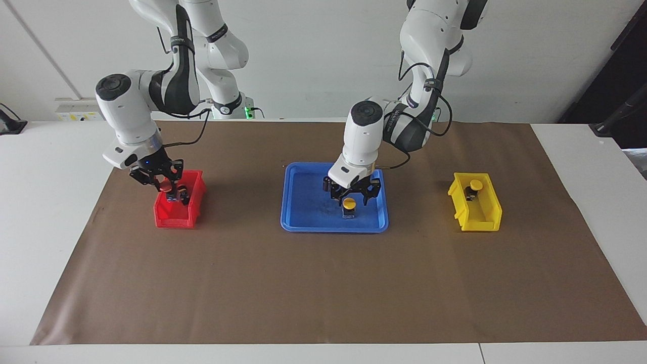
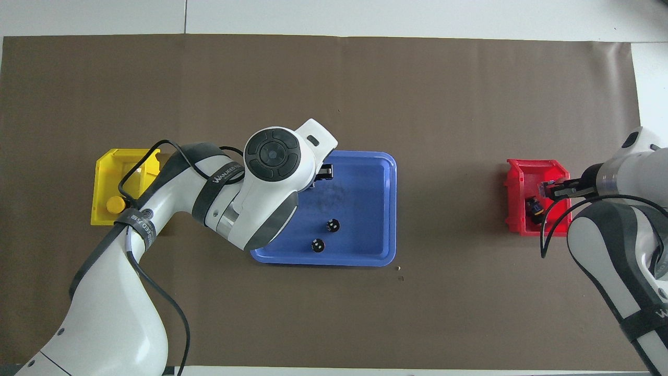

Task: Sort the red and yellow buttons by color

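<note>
The right gripper [image 1: 167, 188] hangs just over the red bin [image 1: 174, 218], which sits on the brown paper [image 1: 323, 283] toward the right arm's end of the desk, and its fingers are closed on a red button [image 1: 166, 187] with the cap showing between them; a second button [image 2: 534, 205] already lies on its side inside that bin, its dark body showing more than its cap. The left gripper [image 1: 350, 196] is down inside the blue tray [image 1: 303, 222] in the middle of the desk, its fingers set either side of a yellow button [image 1: 349, 203] that stands upright on the tray floor near the edge farther from the robots; whether the fingers press on it or stand a little off it cannot be told. Two dark capless cylinders [image 2: 324, 235] stand close together in the tray, nearer the robots than that button; in the facing view the left arm hides them. At the left arm's end of the desk the yellow bin [image 1: 485, 221] holds another yellow button [image 1: 475, 184], at the bin's end nearer the robots
</note>
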Robot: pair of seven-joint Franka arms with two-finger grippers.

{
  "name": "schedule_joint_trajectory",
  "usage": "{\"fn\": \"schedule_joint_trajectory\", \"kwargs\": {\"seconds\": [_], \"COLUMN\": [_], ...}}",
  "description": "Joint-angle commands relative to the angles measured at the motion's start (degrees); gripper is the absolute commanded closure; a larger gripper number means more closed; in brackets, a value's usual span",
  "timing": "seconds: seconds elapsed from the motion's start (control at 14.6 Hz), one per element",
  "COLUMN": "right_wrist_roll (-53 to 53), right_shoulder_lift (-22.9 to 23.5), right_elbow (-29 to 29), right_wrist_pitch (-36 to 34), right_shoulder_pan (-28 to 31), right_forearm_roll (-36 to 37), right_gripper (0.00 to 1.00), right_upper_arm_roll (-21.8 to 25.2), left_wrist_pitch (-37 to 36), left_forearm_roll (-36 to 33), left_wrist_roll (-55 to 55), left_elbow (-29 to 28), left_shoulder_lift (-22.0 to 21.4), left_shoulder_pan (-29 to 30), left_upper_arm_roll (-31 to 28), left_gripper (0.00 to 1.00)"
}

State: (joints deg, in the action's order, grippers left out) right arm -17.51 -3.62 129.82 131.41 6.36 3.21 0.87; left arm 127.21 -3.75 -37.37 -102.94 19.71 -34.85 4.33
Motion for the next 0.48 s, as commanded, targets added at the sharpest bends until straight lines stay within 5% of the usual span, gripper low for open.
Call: {"fn": "schedule_joint_trajectory", "kwargs": {"seconds": [0.0,0.2,0.34,0.41], "right_wrist_roll": [-1.57,-1.21,-1.13,-1.13], "right_shoulder_lift": [1.59,1.95,2.04,2.04], "right_elbow": [1.05,1.14,1.14,1.14], "right_wrist_pitch": [3.84,5.26,5.52,5.78], "right_shoulder_pan": [1.2,0.85,0.59,0.59], "right_forearm_roll": [-0.83,-0.83,-0.92,-0.92], "right_gripper": [0.72,0.7,0.64,0.39], "right_upper_arm_roll": [-0.78,-0.78,-0.78,-0.78], "left_wrist_pitch": [0.94,0.94,0.67,-0.2], "left_forearm_roll": [0.49,0.58,0.49,0.58], "left_wrist_roll": [-0.95,-1.74,-1.48,-1.57], "left_elbow": [0.54,0.54,0.63,1.15], "left_shoulder_lift": [1.3,1.3,1.3,1.3], "left_shoulder_pan": [-1.09,-1.62,-1.53,-1.53], "left_upper_arm_roll": [-0.63,-0.63,-0.63,-0.63], "left_gripper": [0.34,0.57,0.91,0.98]}}
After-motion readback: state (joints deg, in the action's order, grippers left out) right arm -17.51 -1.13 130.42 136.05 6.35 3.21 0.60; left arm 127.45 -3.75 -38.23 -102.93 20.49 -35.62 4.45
